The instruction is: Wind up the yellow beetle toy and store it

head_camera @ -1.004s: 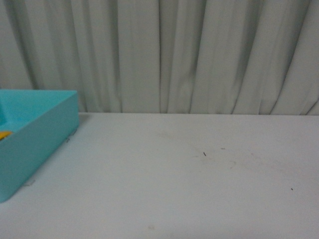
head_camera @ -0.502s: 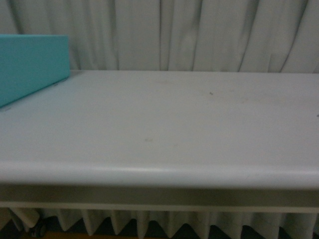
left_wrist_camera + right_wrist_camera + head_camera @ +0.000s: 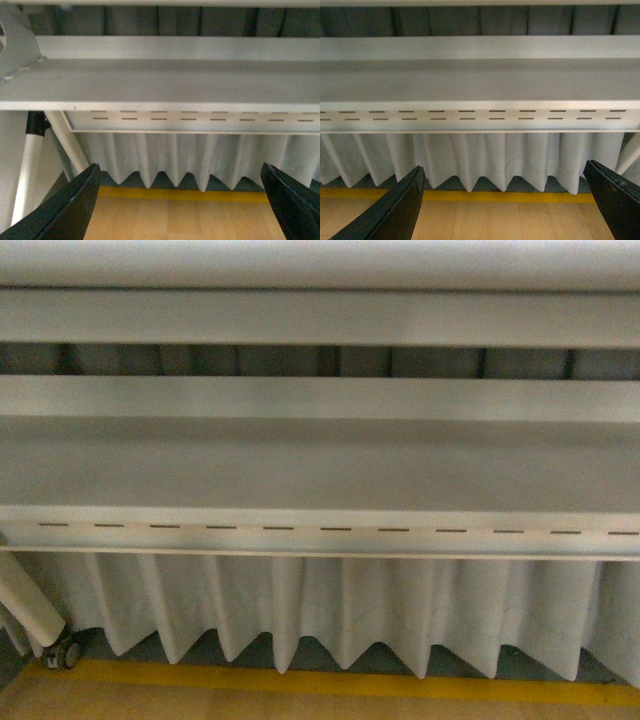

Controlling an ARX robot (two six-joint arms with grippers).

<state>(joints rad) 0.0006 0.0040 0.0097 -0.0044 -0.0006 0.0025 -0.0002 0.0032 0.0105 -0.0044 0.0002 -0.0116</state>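
**Cameras face the underside of the surface; no toy in sight**

Front view: the pale metal frame beneath the surface fills the picture, a slotted rail running across it. A pleated white curtain hangs below, above a yellow floor stripe. A caster wheel sits at the lower left. Neither arm shows, and the yellow beetle toy cannot be seen.

Left wrist view: the left end effector has its two dark fingers spread wide with nothing between them. Beyond them lie the slotted rail, the curtain and wooden floor; a white table leg slants off to one side.

Right wrist view: the right end effector is likewise spread wide and empty-handed, fingers framing the same rail, curtain and yellow stripe beyond.
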